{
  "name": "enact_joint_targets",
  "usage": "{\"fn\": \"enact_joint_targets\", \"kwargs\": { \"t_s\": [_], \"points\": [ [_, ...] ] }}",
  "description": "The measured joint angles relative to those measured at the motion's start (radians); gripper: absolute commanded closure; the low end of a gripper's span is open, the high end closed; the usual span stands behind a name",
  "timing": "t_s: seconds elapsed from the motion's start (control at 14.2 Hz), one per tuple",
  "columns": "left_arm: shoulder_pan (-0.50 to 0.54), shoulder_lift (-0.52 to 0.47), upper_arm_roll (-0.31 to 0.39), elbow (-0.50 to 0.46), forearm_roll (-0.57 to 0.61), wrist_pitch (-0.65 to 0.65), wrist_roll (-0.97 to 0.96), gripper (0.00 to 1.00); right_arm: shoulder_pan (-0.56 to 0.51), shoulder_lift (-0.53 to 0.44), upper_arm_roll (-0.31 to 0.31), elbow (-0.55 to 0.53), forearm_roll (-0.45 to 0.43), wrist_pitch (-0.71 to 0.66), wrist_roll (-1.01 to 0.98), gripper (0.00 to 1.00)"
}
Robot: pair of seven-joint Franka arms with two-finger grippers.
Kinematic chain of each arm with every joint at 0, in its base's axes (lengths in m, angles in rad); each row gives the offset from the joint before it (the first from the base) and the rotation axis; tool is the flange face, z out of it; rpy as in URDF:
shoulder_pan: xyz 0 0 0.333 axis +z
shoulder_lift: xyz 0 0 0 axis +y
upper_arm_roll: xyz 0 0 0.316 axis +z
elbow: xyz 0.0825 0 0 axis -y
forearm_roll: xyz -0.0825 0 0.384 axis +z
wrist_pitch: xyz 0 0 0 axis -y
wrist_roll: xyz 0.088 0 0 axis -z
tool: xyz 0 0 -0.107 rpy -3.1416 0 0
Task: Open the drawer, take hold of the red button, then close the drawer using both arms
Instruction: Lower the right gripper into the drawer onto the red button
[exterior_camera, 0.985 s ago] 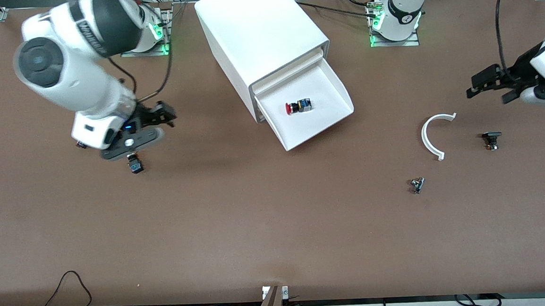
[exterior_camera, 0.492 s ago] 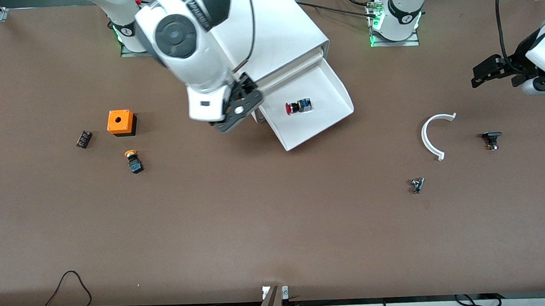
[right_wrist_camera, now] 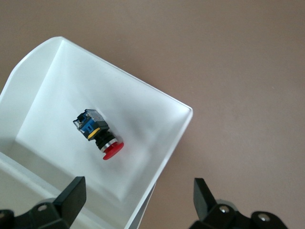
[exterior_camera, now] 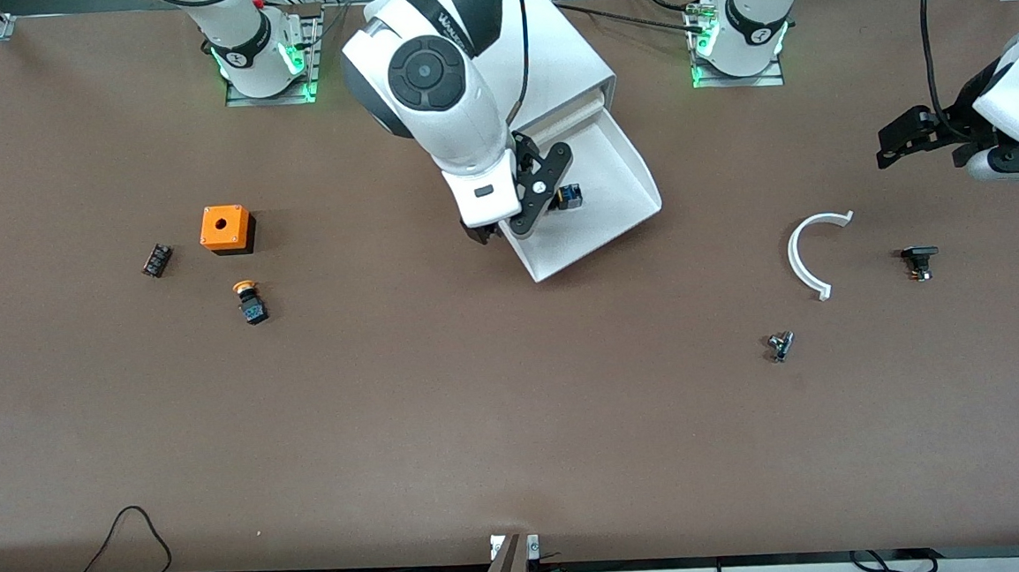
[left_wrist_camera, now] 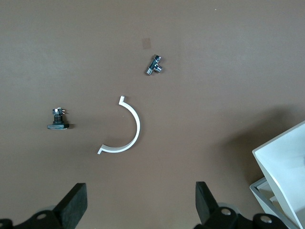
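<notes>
The drawer stands pulled out of the white cabinet, and the button lies on its side on the drawer floor, red cap, yellow ring, black-blue body. The right end effector hangs open over the drawer, hiding most of the button from the front. The left end effector waits open above the desk at the left arm's end. Near it lie one white curved piece, one black part and one small metal fitting, perhaps a valve. Toward the right arm's end: one orange box, one orange-capped button, one small dark block.
</notes>
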Motion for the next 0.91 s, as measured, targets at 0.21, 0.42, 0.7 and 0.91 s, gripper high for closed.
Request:
{"fn": "enact_joint_targets", "kwargs": {
  "t_s": [0.21,0.42,0.7,0.91],
  "points": [
    [0.000,0.000,0.000,0.000,0.000,0.010,0.000,0.00,0.044,0.027,0.004,0.002,0.000,0.023,-0.082,0.00],
    [-0.001,0.000,0.000,0.001,0.000,0.012,0.000,0.00,0.079,0.040,0.004,0.004,-0.004,0.027,-0.143,0.00],
    [-0.001,0.000,0.000,0.003,0.000,0.015,0.000,0.00,0.081,0.068,0.000,0.006,-0.004,0.062,-0.239,0.00],
    [-0.001,0.000,0.000,0.007,0.000,0.015,0.000,0.00,0.081,0.091,-0.002,0.009,-0.004,0.105,-0.274,0.00]
  ]
}}
